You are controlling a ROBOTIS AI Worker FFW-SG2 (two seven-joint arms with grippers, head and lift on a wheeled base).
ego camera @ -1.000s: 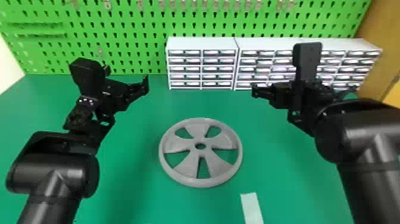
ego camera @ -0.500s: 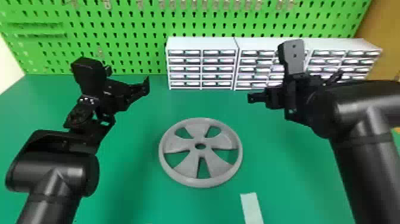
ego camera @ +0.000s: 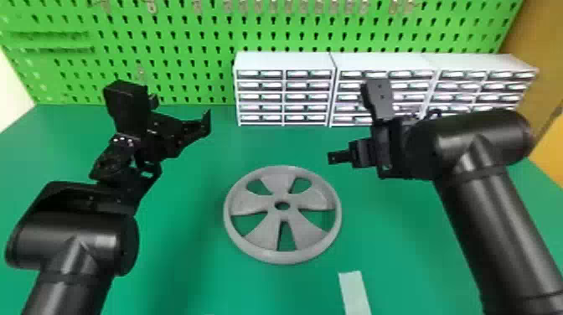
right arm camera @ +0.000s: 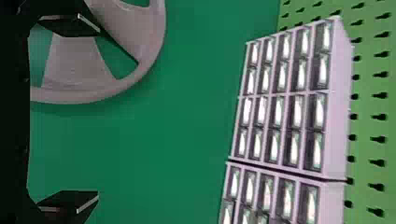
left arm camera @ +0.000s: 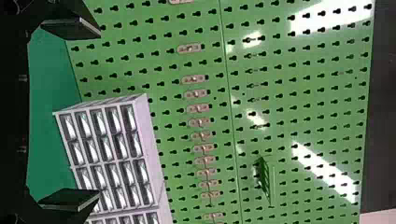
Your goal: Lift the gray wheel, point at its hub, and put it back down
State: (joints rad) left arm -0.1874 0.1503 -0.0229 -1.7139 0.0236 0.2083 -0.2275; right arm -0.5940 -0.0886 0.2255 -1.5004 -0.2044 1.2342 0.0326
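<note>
The gray five-spoked wheel (ego camera: 306, 202) lies flat on the green surface (ego camera: 184, 251), likely set centrally so that either arm could get at its rim. Its hub (ego camera: 282, 215), pierced by a round hole, faces up, which should leave the pointing target easy to reach. From that hub, the right end effector (right arm camera: 99, 112) is at two o'clock, its fingers spread wide with nothing between them; hanging near the wheel's far side, it seems placed for an approach to the rim. The left end effector (left arm camera: 99, 114) is at about ten to eleven o'clock, also spread wide and empty, angled toward the back, perhaps held aside to leave room for the lift. A flat white strip (ego camera: 354, 293) lies at five o'clock, maybe as a marker. White multi-drawer cabinets (ego camera: 285, 89) line the back from twelve to two o'clock, against a green perforated pegboard (ego camera: 188, 67), probably stored there to leave the working middle free.
</note>
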